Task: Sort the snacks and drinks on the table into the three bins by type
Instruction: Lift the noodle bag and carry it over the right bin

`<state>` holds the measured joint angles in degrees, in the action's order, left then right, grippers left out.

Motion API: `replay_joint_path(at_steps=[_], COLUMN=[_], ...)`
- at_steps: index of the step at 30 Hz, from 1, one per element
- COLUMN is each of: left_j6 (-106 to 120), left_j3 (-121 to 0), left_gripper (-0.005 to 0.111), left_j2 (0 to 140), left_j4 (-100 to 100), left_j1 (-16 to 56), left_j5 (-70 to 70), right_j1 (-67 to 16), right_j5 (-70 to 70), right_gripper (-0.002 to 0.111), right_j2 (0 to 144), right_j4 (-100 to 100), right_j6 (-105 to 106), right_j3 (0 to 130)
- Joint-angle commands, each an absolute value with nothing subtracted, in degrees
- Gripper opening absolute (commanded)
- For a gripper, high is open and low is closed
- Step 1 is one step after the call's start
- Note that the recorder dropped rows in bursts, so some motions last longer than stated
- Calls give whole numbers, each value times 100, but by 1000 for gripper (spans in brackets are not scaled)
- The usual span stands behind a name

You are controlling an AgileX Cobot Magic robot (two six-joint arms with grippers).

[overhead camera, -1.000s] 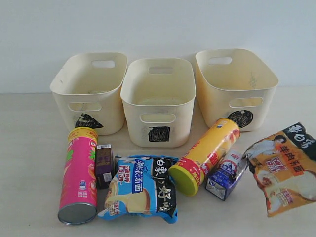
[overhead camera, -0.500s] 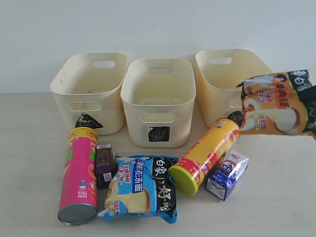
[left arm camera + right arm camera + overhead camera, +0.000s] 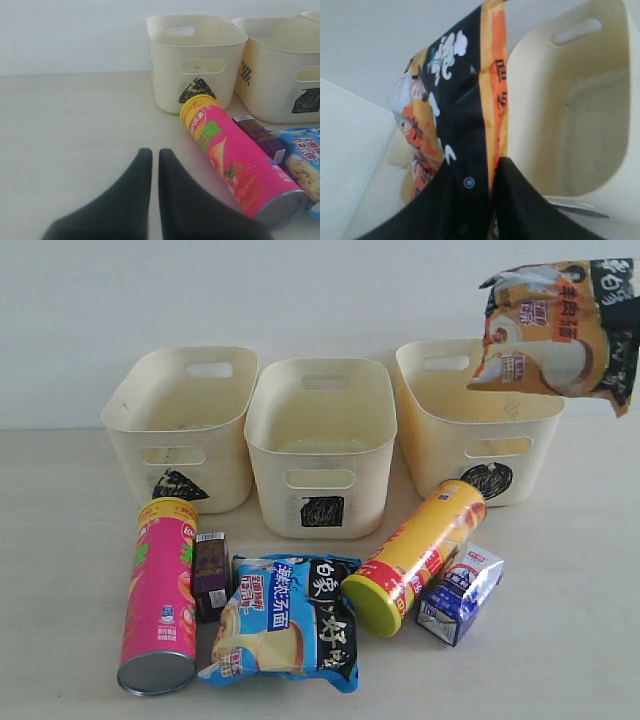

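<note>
The orange noodle bag hangs in the air above the right bin, the one marked with a circle. My right gripper is shut on the orange bag's edge beside that bin; it is at the right edge of the exterior view. My left gripper is shut on nothing, low over the table to the left of the pink chip can. On the table lie the pink can, purple carton, blue-white noodle bag, yellow can and blue-white carton.
The triangle bin and square bin stand side by side behind the lying items, with nothing seen inside them. A white wall runs behind the bins. Bare table stretches left of the pink can.
The orange bag has risen from the table at the right, going up and back, and now hangs over the right bin. Everything else lies as before.
</note>
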<state>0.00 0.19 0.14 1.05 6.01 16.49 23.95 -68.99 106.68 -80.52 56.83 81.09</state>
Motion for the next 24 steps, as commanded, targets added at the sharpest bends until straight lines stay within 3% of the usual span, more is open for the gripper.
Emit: replay_joint_path(at_steps=[1, 24], left_j6=[-42, -42], left_j3=[0, 0], left_gripper=[4, 4], left_j2=[0, 0], left_j4=[82, 82], left_j1=[629, 629], left_j5=[1629, 1629], right_j1=[2050, 1194], right_j5=[-6540, -4419], right_gripper=[0, 0], right_j2=[10868, 12068], right_j4=[-8246, -8520], right_j6=[5703, 6058], right_j3=[8525, 9683])
